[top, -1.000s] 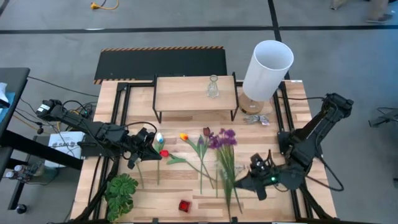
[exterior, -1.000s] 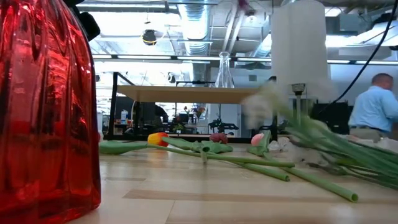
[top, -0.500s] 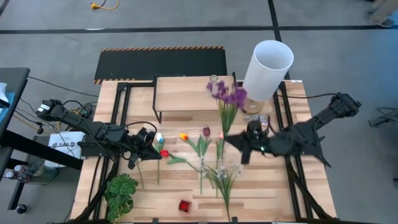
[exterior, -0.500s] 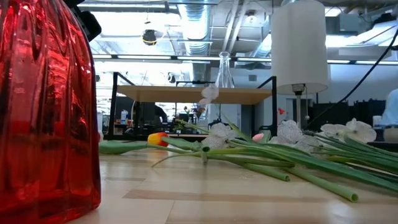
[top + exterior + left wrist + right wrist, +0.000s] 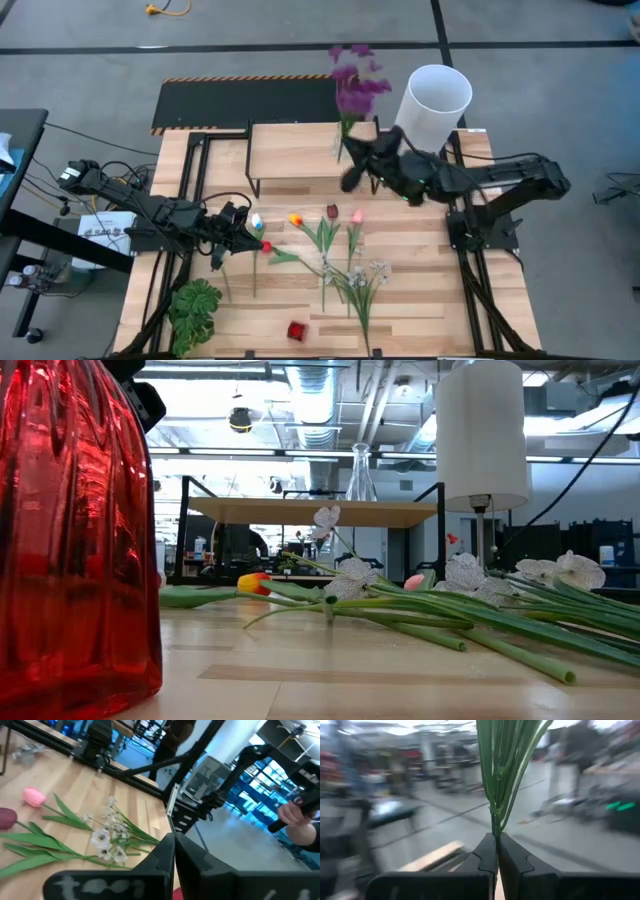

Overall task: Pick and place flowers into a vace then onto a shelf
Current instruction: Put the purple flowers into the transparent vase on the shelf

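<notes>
1. The right gripper hangs over the right end of the shelf, jaws pressed together on the green stems of the purple bunch. In the right wrist view those stems rise straight out from between the closed fingertips, with no gap showing.

2. The glass vase stands on the shelf top. From above it is hidden behind the bunch and the gripper, so I cannot tell whether the stem ends are over its mouth or already in it.

3. The left gripper waits well above the counter on the left, jaws together with nothing between them, beside the red tulip.

4. Other flowers lie flat on the counter — the orange tulip, maroon tulip, pink tulip and white spray.

5. Risks, as I judge them:
   - The vase neck looks narrow and the stems fan out; a stem catching the rim could tip the light glass off the shelf.
   - The white lamp stands just beside the right arm — a wide swing could knock it.
   - The heavy purple heads sit far above the grip, so on release the bunch may lean and pull the vase over.
</notes>
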Robot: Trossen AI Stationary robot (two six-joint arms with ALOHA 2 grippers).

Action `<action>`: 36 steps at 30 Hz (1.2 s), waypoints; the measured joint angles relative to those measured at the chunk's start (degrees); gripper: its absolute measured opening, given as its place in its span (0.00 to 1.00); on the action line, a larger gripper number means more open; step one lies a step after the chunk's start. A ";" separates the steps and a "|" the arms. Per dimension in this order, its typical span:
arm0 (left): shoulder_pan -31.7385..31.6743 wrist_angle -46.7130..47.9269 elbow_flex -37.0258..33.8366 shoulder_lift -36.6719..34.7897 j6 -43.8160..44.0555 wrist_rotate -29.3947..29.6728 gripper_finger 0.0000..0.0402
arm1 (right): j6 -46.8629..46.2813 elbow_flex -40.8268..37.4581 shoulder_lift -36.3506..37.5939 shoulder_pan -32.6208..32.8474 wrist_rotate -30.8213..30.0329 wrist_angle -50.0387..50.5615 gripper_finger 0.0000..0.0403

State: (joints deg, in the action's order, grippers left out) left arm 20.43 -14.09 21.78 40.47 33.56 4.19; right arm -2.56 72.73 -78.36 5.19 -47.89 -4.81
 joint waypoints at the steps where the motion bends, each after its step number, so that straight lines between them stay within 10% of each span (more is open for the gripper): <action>1: 0.00 0.02 0.00 -0.02 0.00 0.74 0.00 | 2.31 1.36 -1.47 -0.99 -2.27 -0.08 0.00; 12: 0.00 -0.50 0.00 0.00 0.41 6.89 0.00 | 6.53 7.34 -12.69 -11.52 -6.64 -2.10 0.00; 36: 0.00 -0.42 0.00 0.00 0.39 6.59 0.00 | 12.10 7.41 -14.30 -12.92 -10.66 -4.18 0.00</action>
State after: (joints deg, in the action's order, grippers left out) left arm 20.43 -14.50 21.78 40.47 33.95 10.79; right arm 9.54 80.14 -92.66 -7.73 -58.54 -8.99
